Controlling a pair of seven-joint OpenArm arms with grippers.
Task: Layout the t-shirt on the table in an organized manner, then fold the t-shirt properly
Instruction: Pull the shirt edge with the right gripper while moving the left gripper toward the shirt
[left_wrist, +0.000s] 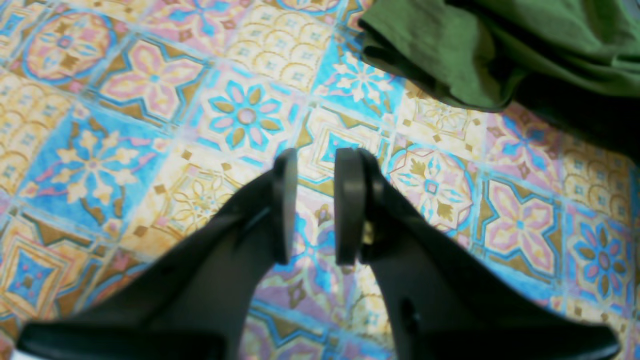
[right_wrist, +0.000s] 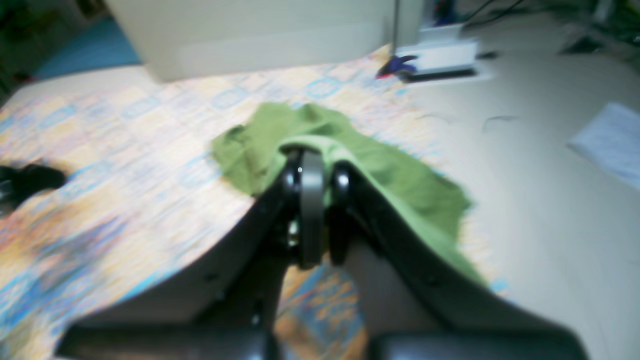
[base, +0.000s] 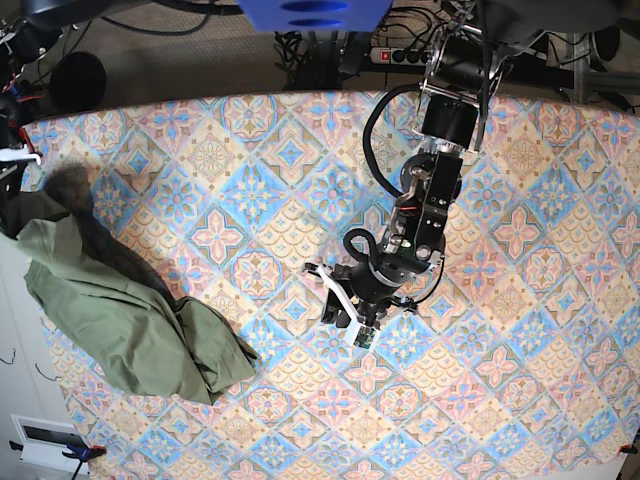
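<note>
Olive-green soft cotton t-shirt sits crumpled at the worktop's left edge in the base view, part hanging off. Right claw is clamped on a fold of shirt fabric and lifts it. Left claw hovers mid-worktop over bare patterned cloth, jaws a narrow gap, holding nothing, well apart from the shirt in the base view.

Judgement: the layout step is in hand. To do it well, right claw should drag the shirt toward centre, left claw take a second hem or shoulder point, then spread.

Long axis runs diagonally, far-left to near-centre; neck direction cannot be told.
</note>
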